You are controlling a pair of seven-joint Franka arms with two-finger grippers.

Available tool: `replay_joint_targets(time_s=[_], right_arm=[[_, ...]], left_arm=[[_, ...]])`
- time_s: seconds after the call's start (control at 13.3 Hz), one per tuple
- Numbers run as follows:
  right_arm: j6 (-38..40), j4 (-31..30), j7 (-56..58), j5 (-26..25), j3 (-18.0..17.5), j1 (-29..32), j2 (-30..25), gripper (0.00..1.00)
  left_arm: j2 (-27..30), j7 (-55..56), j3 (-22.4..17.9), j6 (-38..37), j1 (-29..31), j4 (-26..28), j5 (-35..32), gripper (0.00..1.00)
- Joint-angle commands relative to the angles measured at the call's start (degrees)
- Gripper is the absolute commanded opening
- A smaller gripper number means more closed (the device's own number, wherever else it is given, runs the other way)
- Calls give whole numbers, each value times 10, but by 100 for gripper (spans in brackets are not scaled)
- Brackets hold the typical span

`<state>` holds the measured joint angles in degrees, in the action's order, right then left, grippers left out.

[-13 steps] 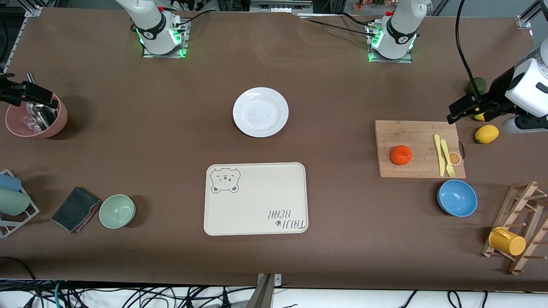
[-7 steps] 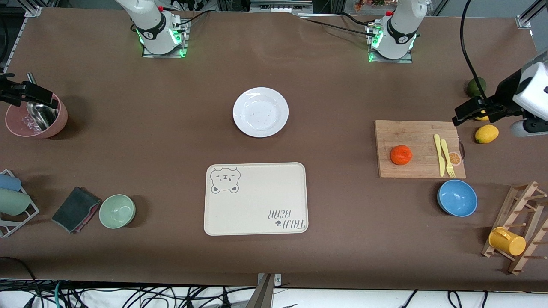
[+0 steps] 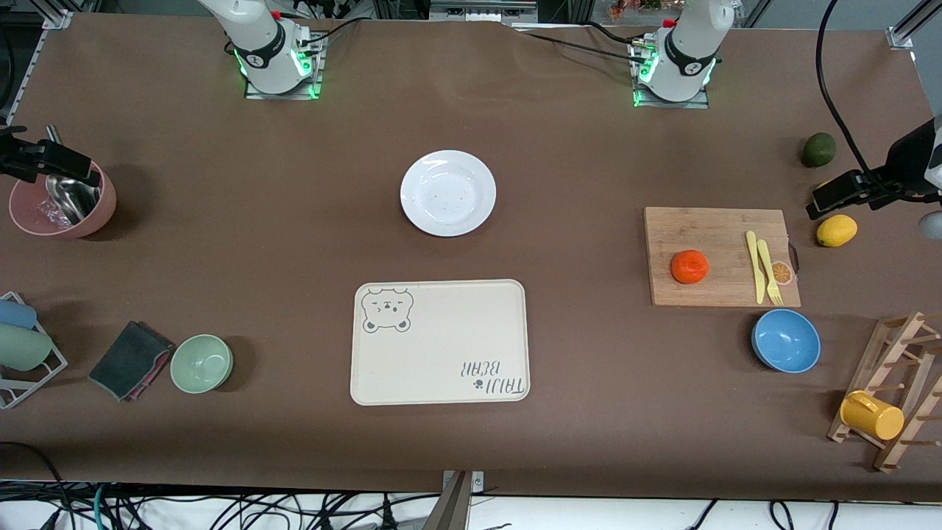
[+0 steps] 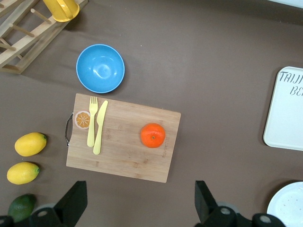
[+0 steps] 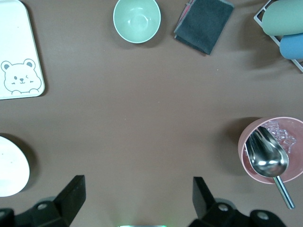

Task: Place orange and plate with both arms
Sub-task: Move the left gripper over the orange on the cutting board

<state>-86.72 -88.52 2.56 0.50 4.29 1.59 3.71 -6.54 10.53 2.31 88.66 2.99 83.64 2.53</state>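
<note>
**Both arms up, orange and plate untouched**

The tray (image 3: 439,342) lies mid-desk, the plate (image 3: 447,193) just farther from the camera. The orange (image 3: 689,266) sits on the cutting board (image 3: 717,235) beside fork and knife. Only the left wrist view shows both lemons. The left tool (image 4: 137,204) and right tool (image 5: 137,198) hover wide open, empty.
</note>
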Motion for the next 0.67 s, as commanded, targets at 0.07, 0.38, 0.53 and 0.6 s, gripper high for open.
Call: replay_joint_targets(time_s=[0.07,0.38,0.53,0.6], right_arm=[[19,12,3,4,-4,-3,0,100],[20,12,4,2,-10,-2,0,100],[19,13,4,1,-10,-2,0,100],[19,12,4,2,-10,-2,0,100]], left_arm=[[-5,-13,6,-11,-9,-14,-9,100],[-18,-60,3,-6,-2,-15,-7,100],[-19,-64,3,-7,-4,-14,-10,100],[-18,-62,4,-8,-4,-14,-10,100]])
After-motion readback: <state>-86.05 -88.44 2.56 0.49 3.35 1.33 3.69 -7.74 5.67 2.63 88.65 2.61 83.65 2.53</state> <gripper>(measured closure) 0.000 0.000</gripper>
